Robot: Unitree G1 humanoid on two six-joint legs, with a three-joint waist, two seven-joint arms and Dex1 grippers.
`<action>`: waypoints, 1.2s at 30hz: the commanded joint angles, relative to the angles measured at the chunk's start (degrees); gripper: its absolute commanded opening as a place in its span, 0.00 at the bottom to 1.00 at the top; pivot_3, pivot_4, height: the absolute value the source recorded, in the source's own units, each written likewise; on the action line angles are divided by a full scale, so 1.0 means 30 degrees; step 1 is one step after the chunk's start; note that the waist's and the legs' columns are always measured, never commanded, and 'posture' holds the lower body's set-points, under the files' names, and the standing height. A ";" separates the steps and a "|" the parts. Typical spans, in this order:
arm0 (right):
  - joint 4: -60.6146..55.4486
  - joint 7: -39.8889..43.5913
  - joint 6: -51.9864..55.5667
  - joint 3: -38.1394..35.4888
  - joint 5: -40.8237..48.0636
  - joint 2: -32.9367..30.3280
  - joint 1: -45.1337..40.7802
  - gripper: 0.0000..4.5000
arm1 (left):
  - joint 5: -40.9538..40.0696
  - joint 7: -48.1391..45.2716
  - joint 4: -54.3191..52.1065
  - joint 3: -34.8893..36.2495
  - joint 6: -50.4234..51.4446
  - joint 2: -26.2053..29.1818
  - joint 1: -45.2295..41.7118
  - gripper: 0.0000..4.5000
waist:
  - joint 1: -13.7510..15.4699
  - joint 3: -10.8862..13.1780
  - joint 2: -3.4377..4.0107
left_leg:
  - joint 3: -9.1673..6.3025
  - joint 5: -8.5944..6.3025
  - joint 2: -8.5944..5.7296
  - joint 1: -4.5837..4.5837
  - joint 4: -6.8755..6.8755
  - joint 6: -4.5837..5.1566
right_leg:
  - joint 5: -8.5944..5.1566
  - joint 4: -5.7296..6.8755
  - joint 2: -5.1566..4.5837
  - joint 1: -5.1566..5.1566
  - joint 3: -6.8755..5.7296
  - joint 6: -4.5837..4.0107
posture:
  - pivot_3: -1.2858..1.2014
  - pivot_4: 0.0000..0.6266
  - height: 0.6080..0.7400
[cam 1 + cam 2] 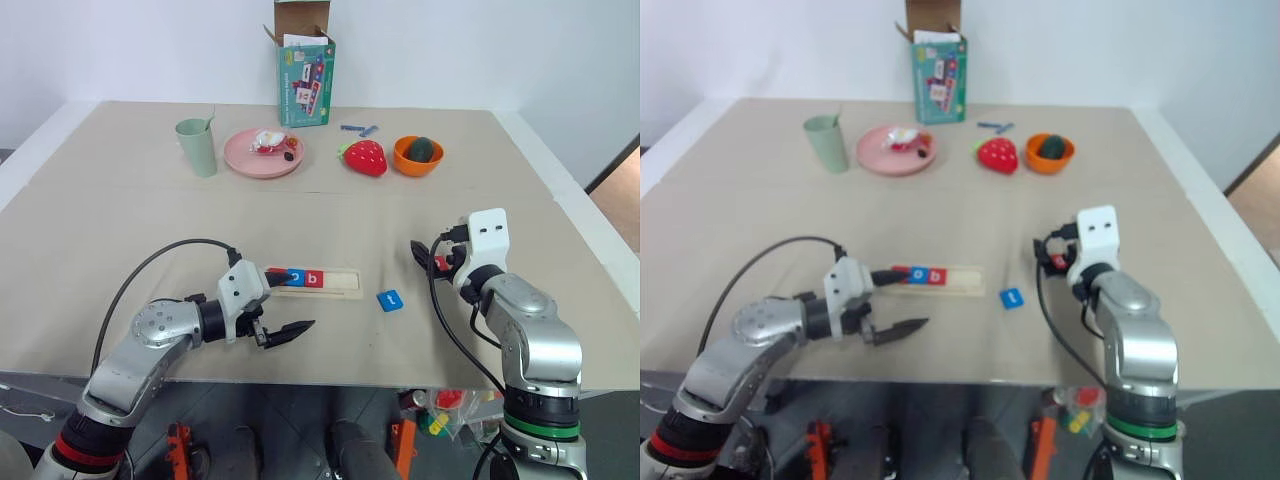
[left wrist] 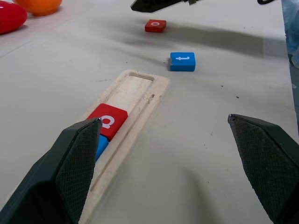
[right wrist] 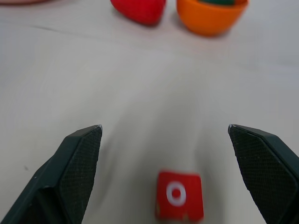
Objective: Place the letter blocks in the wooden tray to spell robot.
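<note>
Table [image 1: 120, 230]: beige top carrying everything below.
Wooden tray [image 1: 340, 284]: lies crosswise near the front edge, about 6 o'clock from the table's centre. Three tiles fill its left part; the right part of the recess is bare.
Left gripper [image 1: 282, 305]: at the tray's left end, about 9 o'clock from it; fingers spread wide, nothing between them. One finger overlaps the leftmost tile in the head views.
Right gripper [image 3: 166, 135]: about 3 o'clock from the tray; fingers spread wide, empty, the red o tile on the table between and just ahead of them.
Letter blocks in tray: red b tile [image 1: 315, 279] rightmost, blue tile [image 1: 297, 277] touching its left side, a red tile beyond that mostly hidden.
Loose blocks: blue t tile [image 1: 390, 299] just off the tray's right end, about 4 o'clock; red o tile [image 3: 179, 195] farther right.
Progress, as judged: three of five seated; the second o and the t remain, o first.
</note>
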 commanded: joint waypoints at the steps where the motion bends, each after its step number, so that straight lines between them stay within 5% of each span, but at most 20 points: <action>1: 0.0512 -0.0534 -0.0668 -0.0657 0.0427 0.0073 0.0131 0.99 | 0.0296 -0.0122 -0.0018 -0.0169 -0.0409 0.0074 -0.0419 1.00 | -0.0001 0.0001 0.0001 | 0.0013 0.0003 -0.0012 0.0001 0.0000 0.0004 | 0.0003 0.0000 -0.0007 -0.0002 0.0022 0.0001 | 0.52 0.24 1.00; 8: 0.2526 -0.1110 -0.1308 -0.1042 0.1334 0.0444 -0.0442 0.99 | 0.0382 -0.0175 0.0238 -0.0356 -0.0460 -0.0073 -0.0648 1.00 | -0.0025 -0.0001 0.0001 | 0.0027 0.0016 -0.0023 0.0004 0.0000 0.0019 | 0.0030 0.0000 -0.0008 -0.0007 0.0052 0.0031 | 0.52 0.24 1.00; 18: 0.2401 -0.1650 -0.1090 -0.0664 0.2135 0.0724 -0.0350 0.27 | 0.0488 -0.0123 0.0327 -0.0480 -0.0496 -0.0204 -0.0685 1.00 | -0.0035 -0.0001 0.0001 | 0.0019 0.0015 -0.0020 0.0005 -0.0015 0.0019 | 0.0073 -0.0001 -0.0005 -0.0007 0.0045 0.0120 | 0.52 0.24 1.00; 24: -0.0188 -0.2815 0.0186 0.0362 0.2102 0.1357 -0.0183 0.27 | 0.0515 -0.0124 0.0268 -0.0518 -0.0344 -0.0304 -0.0722 1.00 | -0.0040 0.0000 0.0002 | 0.0017 0.0016 -0.0018 0.0005 -0.0014 0.0019 | 0.0077 -0.0001 -0.0002 -0.0012 0.0047 0.0114 | 0.52 0.24 1.00; 31: -0.3160 -0.5641 0.3297 0.2280 0.1946 0.4654 -0.0895 0.27 | 0.0642 -0.0180 0.0096 -0.0573 -0.0280 -0.0090 -0.0470 1.00 | -0.0080 -0.0002 0.0002 | 0.0000 0.0015 0.0004 -0.0004 -0.0024 0.0019 | 0.0077 0.0001 0.0011 -0.0025 0.0028 0.0107 | 0.52 0.24 1.00; 36: -0.2639 -0.5614 0.3432 0.2777 0.1796 0.4450 -0.0814 0.27 | 0.0707 -0.0133 0.0074 -0.0719 -0.0233 -0.0137 -0.0503 1.00 | -0.0087 -0.0003 0.0000 | 0.0016 0.0016 -0.0024 -0.0025 -0.0016 0.0018 | 0.0063 -0.0024 -0.0029 -0.0016 0.0030 0.0108 | 0.52 0.24 1.00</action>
